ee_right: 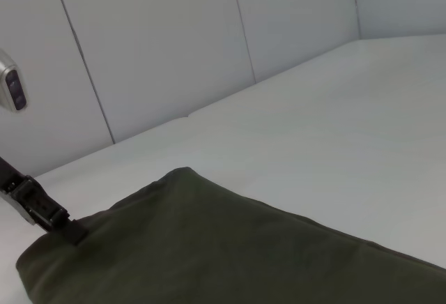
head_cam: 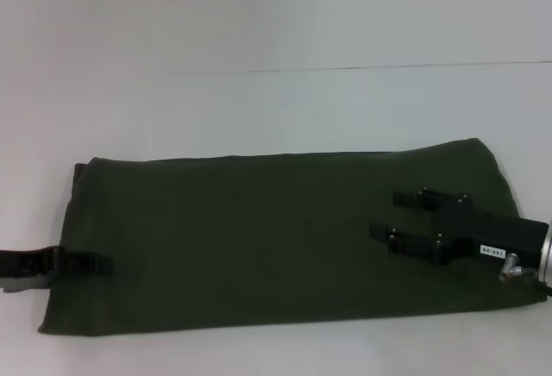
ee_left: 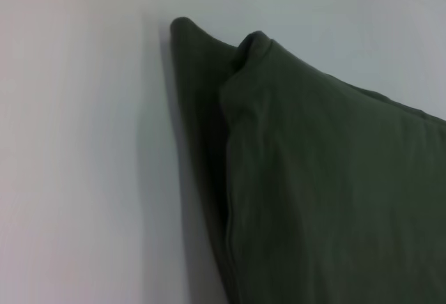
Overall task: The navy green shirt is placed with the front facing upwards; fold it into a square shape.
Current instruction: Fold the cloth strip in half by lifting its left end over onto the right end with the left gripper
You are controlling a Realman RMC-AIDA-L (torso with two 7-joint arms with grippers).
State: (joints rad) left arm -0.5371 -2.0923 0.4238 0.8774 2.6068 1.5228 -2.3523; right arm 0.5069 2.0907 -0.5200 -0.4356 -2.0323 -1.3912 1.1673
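Across the counter: long strip of shirt, a pincer at each short end

On the white counter the navy green shirt lay already folded into a long band; its long axis ran left to right across the head view, roughly level; plain green side up, no lettering visible; still a wide rectangle, not a square, so by my judgement one or more crosswise folds remained.

Left pincer sat at the shirt's left short edge, near the front corner; fingertips reached onto the cloth edge; whether it was closed on the fabric I could not tell; left wrist view showed only the layered left corner of the shirt, no fingers.

Right pincer was over the right end, reaching in from the right side; two black fingers stood apart, spread wide, pointing left along the band; nothing held between them; whether they touched the cloth or hovered just above it could not be told.

Key relation: the bulk of the shirt lay leftward from the right pincer and rightward from the left one; each arm was nearest to its own short end; a fold to square would likely need one end carried along the long axis over toward the other; risk: stacked layers at the left corner slipping apart when lifted.
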